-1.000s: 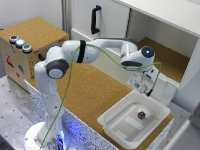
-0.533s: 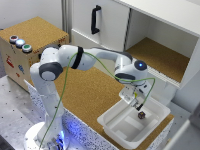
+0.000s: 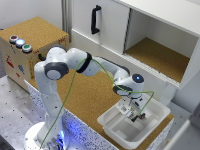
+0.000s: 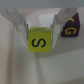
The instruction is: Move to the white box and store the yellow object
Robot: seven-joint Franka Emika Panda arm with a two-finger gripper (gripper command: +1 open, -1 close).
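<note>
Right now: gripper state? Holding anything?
Gripper: shut on the yellow object, a cube marked S, held between its fingers over the white box.

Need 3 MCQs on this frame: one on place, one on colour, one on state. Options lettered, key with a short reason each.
1. Where is the end effector?
A. over the shallow white rectangular plastic tub
B. inside the open cabinet compartment
C. beside the box with coloured buttons

2. What colour is the lettered cube between the end effector's fingers?
A. red
B. yellow
C. white

3. What state is the end effector in?
A. wide open, holding nothing
B. out of view
C. closed on the small yellow cube marked S

Key:
1 A: the exterior view shows the arm reaching down into the tub.
2 B: the wrist view shows a yellow face with a dark S; a dark purple cube lies beyond it.
3 C: the wrist view shows both fingers against the cube's sides.
</note>
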